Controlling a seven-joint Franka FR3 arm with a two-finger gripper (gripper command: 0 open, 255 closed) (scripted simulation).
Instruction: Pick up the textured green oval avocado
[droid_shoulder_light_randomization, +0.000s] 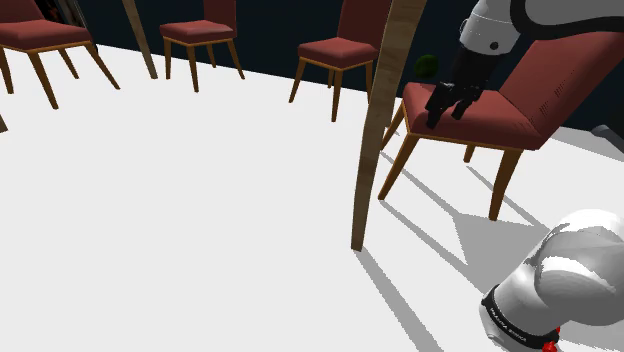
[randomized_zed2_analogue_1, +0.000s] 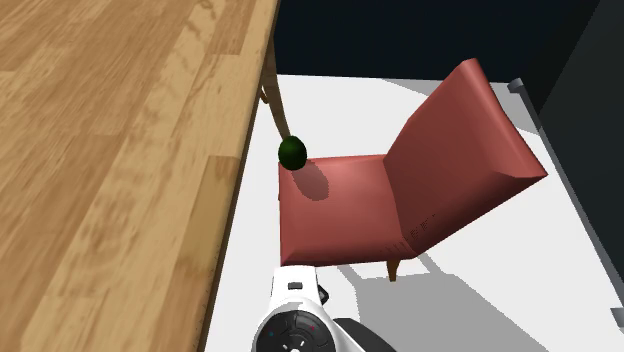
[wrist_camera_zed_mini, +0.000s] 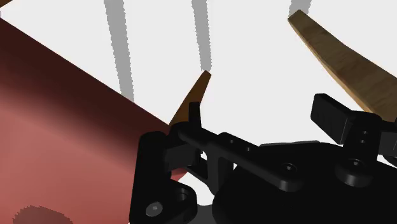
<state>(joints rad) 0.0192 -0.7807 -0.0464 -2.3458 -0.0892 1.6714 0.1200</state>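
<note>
The fingers (droid_shoulder_light_randomization: 435, 116) stand apart, empty. The gripper (droid_shoulder_light_randomization: 447, 115) hangs near the red chair's seat (randomized_zed2_analogue_1: 340, 210). The dark green avocado (randomized_zed2_analogue_1: 291, 152) sits on the seat's front corner beside the table leg (droid_shoulder_light_randomization: 375, 130), untouched. I'd say reaching, closing and lifting all remain.

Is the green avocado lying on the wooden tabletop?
No, the avocado rests at a corner of the red chair seat, just beside the edge of the tabletop.

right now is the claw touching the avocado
Apart. The shoulder view shows the claw low over the red seat, with the avocado off at the seat's far corner, a gap between them.
</note>
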